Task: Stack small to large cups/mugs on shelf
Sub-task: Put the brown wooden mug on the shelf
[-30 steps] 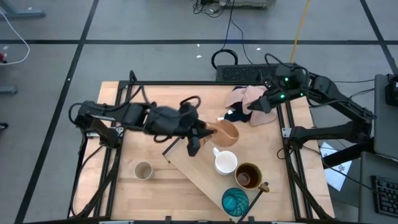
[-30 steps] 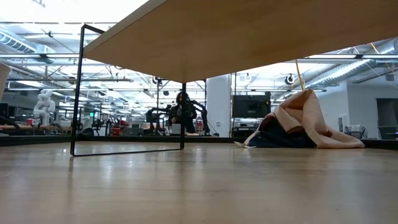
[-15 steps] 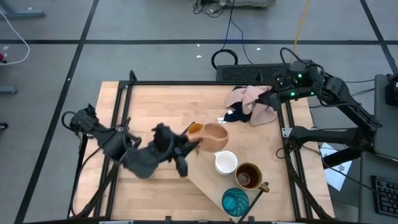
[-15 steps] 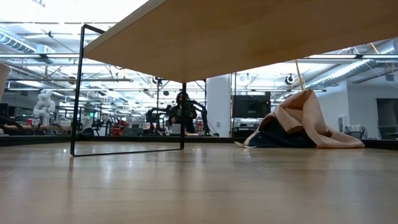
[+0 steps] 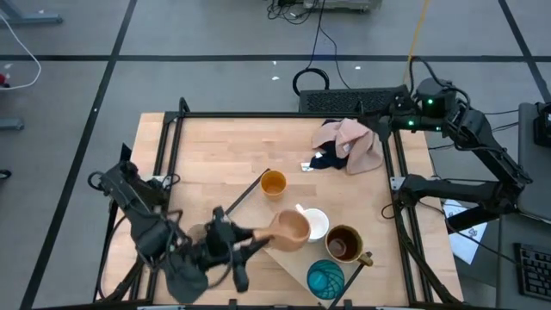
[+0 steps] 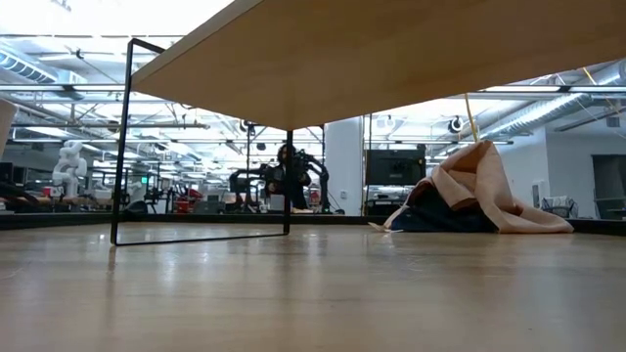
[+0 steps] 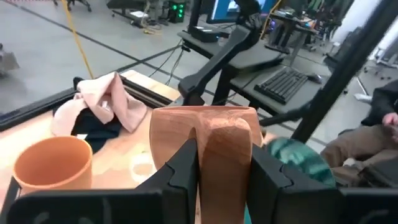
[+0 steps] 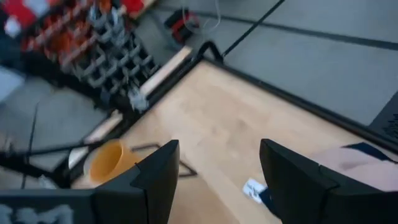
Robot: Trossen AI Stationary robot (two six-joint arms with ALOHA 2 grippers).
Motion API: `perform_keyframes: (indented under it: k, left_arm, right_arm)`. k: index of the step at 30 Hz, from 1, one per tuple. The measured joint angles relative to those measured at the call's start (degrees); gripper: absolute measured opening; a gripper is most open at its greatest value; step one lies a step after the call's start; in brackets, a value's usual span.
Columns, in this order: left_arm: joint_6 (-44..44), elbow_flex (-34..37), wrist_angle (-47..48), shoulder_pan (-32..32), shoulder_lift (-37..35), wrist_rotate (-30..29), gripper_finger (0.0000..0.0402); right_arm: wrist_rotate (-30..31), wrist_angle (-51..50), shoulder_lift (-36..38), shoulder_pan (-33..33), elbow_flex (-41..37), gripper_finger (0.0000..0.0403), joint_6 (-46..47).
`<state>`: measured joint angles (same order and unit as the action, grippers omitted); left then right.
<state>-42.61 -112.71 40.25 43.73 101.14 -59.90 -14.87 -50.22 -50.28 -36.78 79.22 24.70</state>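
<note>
Holding the tan cup by its handle, my left gripper hovers beside the white mug; my right gripper waits empty, fingers apart, past the cloths.

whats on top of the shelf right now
On the shelf: orange cup, white mug, dark brown mug, teal cup. The tan cup, in the left end effector, hides part of the board.

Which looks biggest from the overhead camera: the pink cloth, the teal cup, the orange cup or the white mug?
1. Pink cloth, clearly largest.
2. Teal cup.
3. White mug, though the tan cup in the left claw hides part of it, so this placing is unsure.
4. Orange cup, smallest.
</note>
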Motion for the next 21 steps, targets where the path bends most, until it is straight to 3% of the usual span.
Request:
perform_keyframes:
  k: [21]
  left_arm:
    - [-5.78,0.0,-1.8,8.28,12.47,-18.61,0.0091]
  right_arm:
    - [-0.18,14.69,1.09,-1.24,0.0,0.0212,12.12]
